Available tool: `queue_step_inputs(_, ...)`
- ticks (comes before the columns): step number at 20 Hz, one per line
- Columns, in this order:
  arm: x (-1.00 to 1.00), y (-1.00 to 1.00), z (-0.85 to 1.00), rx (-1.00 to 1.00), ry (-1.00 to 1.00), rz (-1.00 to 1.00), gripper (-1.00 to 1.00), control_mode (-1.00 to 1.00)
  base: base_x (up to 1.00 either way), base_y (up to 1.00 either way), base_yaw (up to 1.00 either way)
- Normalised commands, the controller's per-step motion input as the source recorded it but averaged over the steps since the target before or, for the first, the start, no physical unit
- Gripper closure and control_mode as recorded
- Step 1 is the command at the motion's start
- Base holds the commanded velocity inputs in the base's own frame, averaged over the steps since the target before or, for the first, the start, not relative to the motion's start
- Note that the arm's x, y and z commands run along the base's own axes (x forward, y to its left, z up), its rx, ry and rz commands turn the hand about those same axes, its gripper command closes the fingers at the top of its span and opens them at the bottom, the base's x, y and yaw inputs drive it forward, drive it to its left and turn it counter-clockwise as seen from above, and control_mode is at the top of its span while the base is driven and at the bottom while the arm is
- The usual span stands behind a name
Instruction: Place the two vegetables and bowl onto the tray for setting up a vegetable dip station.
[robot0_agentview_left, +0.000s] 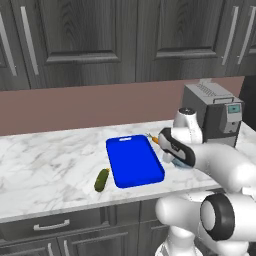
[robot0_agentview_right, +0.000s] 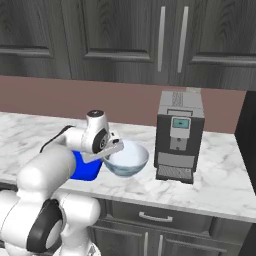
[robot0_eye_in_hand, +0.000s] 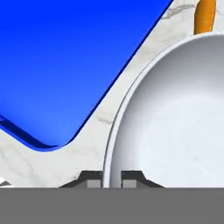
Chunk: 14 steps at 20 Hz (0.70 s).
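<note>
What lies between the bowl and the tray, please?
In the hand view, just bare marble counter separates the bowl from the tray.

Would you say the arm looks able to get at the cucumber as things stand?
Probably not yet: the gripper is shut on the bowl rim, and the cucumber lies past the tray, though nothing covers it.

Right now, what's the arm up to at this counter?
The gripper has closed on the rim of the bowl, one finger inside the wall and one outside, with the bowl on the marble counter right beside the blue tray. The tray has nothing on it yet. The cucumber lies on the counter off the tray's other side, and the carrot lies by the tray's far corner, near the bowl. A coffee machine stands just beyond the bowl.
</note>
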Motion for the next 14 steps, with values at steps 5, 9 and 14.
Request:
queue_step_inputs(5, -0.24, 0.17, 0.38, -0.07, -0.04, 0.21, 1.0, -1.0, 0.0, 0.0, 0.0)
queue_step_inputs(9, -0.27, 0.2, 0.37, -0.12, -0.11, 0.25, 1.0, -1.0, 0.0, 0.0, 0.0)
queue_step_inputs(14, -0.23, 0.22, 0.37, -0.09, -0.13, 0.29, 1.0, -1.0, 0.0, 0.0, 0.0)
